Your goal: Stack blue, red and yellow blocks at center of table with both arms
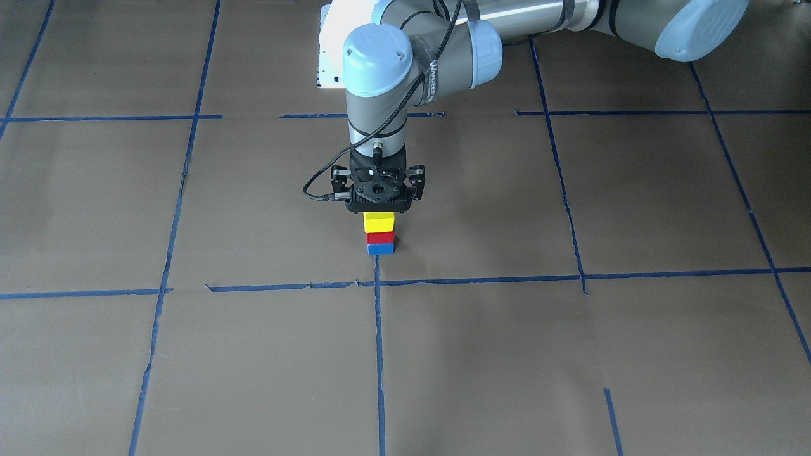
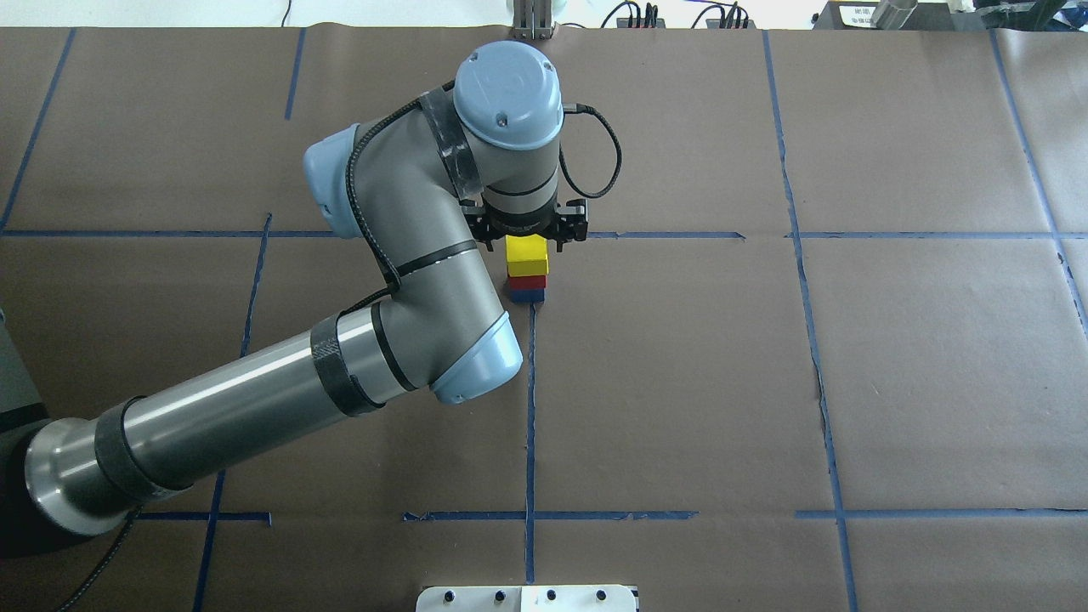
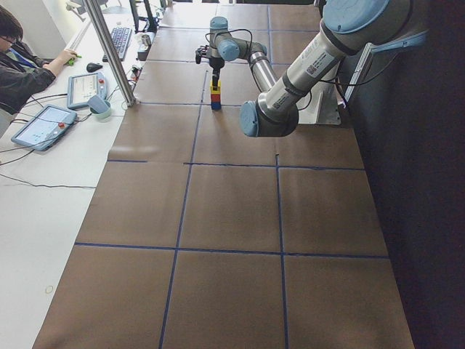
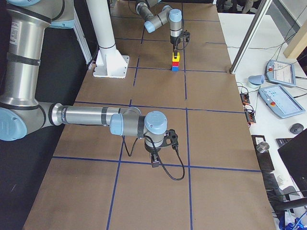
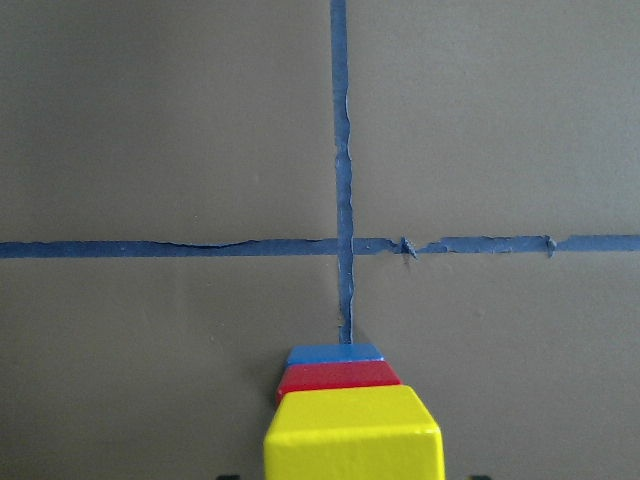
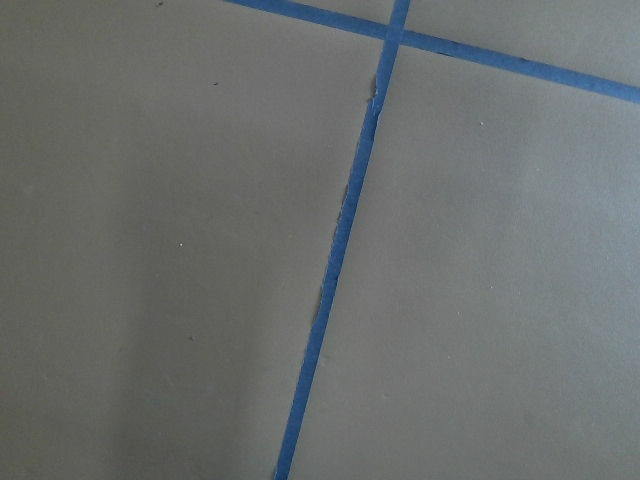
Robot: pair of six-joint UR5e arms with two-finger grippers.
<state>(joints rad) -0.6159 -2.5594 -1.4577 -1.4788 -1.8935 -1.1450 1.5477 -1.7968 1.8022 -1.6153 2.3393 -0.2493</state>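
Jaws of left tool [image 1: 379,209], mostly hidden, flank yellow block [image 1: 379,221], released; right tool [image 4: 155,162]: empty, open or closed cannot tell.

Brown-paper table [image 1: 570,354] with blue tape lines [image 1: 379,354], blue block [image 1: 381,249] at centre

The left arm [image 2: 255,408] is built of silver-grey tubes, closed at the joints by pale blue round caps [image 2: 507,85] set with small screws. Black bands [image 2: 333,374] are wrapped round the tubes, and a black cable [image 2: 618,157] is led along them to the left gripper [image 1: 379,209], which is black. White lettering [image 1: 433,79] is printed on one wrist band. The right arm [image 4: 91,116] is finished alike.
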